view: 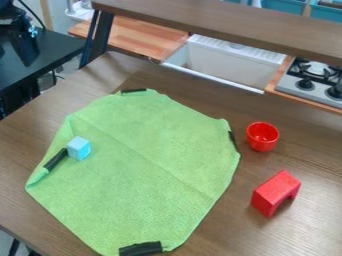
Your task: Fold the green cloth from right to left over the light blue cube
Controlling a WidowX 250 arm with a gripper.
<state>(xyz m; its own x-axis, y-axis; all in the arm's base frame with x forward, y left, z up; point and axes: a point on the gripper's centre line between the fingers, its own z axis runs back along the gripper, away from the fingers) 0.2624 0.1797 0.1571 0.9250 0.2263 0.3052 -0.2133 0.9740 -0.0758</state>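
Observation:
A green cloth [147, 170] lies spread on the brown wooden table, with dark strips at several of its edges and a folded-over edge on the left. On its left part rests a light blue cube [79, 148], close to the end of a black strip [56, 159]. To the right of the cloth stands a small red cup [262, 136], upright with its opening facing up. Nearer the camera, a red arch-shaped block [274, 193] sits directly on the table, apart from the cloth.
Part of a black arm [21, 37] shows at the upper left, over a black stand [40, 57]. Behind the brown table [314, 150], a raised shelf [227, 22] crosses the top, with a white sink [224, 62] and a stove [312, 82] beyond it.

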